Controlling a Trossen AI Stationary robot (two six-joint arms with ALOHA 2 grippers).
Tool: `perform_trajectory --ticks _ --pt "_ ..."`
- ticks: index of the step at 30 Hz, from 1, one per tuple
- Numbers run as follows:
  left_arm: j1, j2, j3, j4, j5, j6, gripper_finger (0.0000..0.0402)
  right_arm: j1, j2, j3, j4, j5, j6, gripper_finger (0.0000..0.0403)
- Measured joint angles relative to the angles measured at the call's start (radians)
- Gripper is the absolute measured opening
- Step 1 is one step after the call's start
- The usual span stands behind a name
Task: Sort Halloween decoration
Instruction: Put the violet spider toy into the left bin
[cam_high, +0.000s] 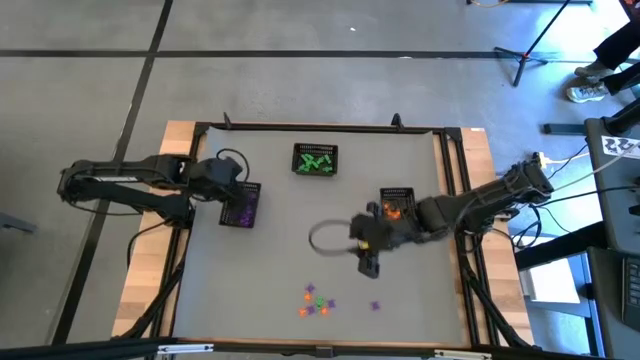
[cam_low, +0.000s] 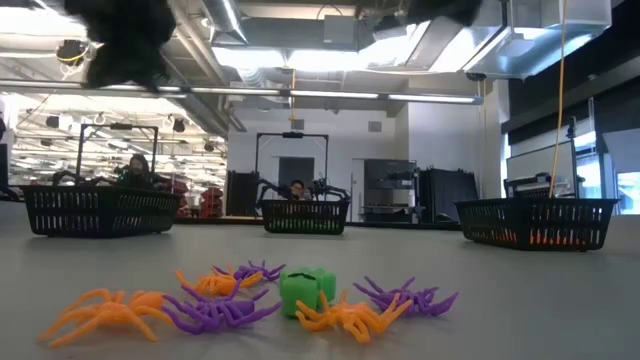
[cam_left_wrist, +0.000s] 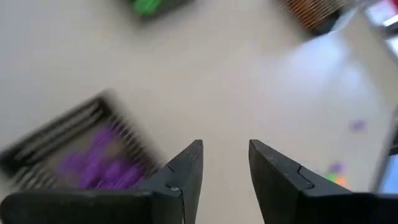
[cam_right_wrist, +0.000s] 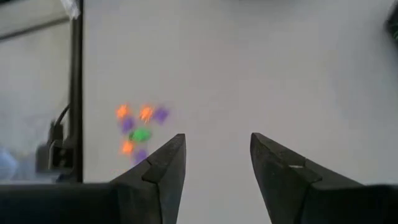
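My left hand (cam_high: 243, 203) hangs part-open and empty over the purple basket (cam_high: 241, 212), my right hand (cam_high: 366, 262) open, empty above the tabletop (cam_high: 270, 270); diving at the near trinkets (cam_high: 316, 301) could scatter them.

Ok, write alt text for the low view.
Small plastic spiders in orange and purple lie clustered around a green trinket on the grey table. Behind stand three black mesh baskets: left basket, middle basket, right basket.
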Motion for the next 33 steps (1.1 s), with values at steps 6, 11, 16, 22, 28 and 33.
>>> perform_trajectory --ticks 6,11,16,22,28,33 --pt "-0.041 0.002 0.0 0.332 -0.035 0.11 0.0121 0.175 0.002 -0.052 0.021 0.084 0.148 0.0177" --pt "-0.077 0.022 0.0 0.542 -0.085 0.203 0.0121 0.322 0.033 -0.172 0.09 0.063 0.324 0.0177" --pt "-0.098 0.041 0.0 0.632 -0.114 0.262 0.0121 0.418 0.124 -0.225 0.165 0.043 0.389 0.0177" --pt "-0.111 0.059 0.001 0.633 -0.112 0.267 0.0121 0.43 0.249 -0.225 0.179 0.043 0.389 0.0177" --pt "-0.131 0.073 0.0 0.635 -0.112 0.24 0.0121 0.423 0.359 -0.225 0.199 0.025 0.38 0.0177" --pt "-0.149 0.075 0.0 0.633 -0.112 0.23 0.0121 0.424 0.392 -0.22 0.206 0.036 0.38 0.0177"
